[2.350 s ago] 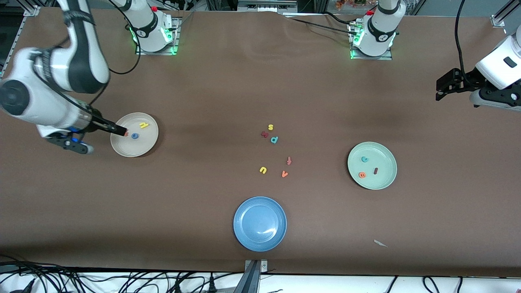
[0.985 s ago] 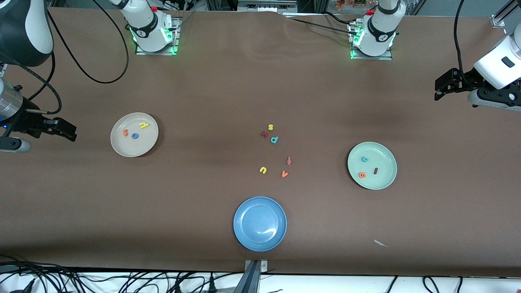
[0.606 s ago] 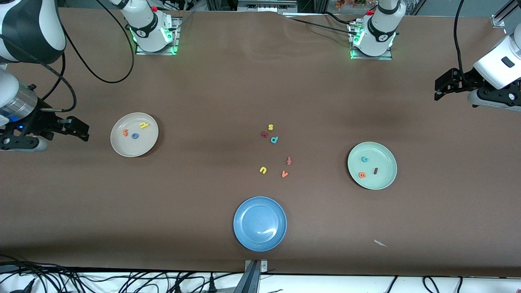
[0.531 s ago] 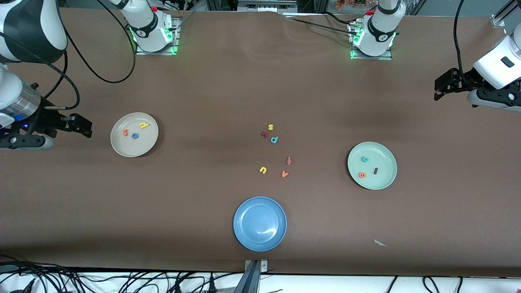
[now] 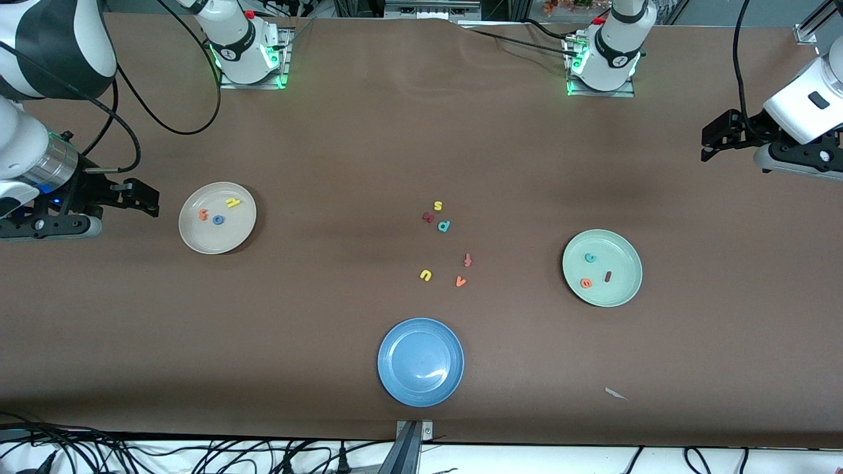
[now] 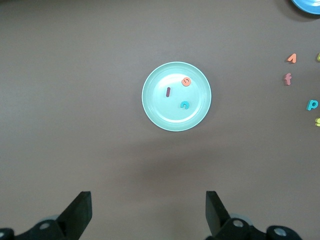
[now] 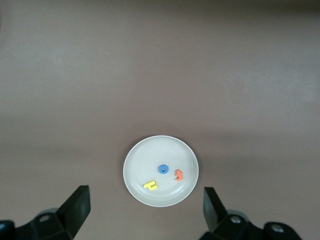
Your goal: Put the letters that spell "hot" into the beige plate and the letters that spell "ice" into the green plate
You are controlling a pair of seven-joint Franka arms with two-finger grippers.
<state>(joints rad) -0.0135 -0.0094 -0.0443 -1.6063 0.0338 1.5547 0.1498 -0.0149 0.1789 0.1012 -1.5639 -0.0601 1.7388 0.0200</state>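
Brown table [image 5: 329, 145]: beige plate [image 5: 197, 240] beside right end effector [image 5: 148, 201].

Both arms high at the table's ends, left gripper [image 5: 710, 139] and right gripper [image 5: 146, 198] spread wide.

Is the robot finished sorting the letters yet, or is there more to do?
It looks finished. The beige plate holds the yellow h, blue o and orange t. The green plate holds the teal c, dark red i and orange e. Nothing is in hand: the right hand and left hand are both open and empty, off to the sides. Only spare letters remain mid-table.
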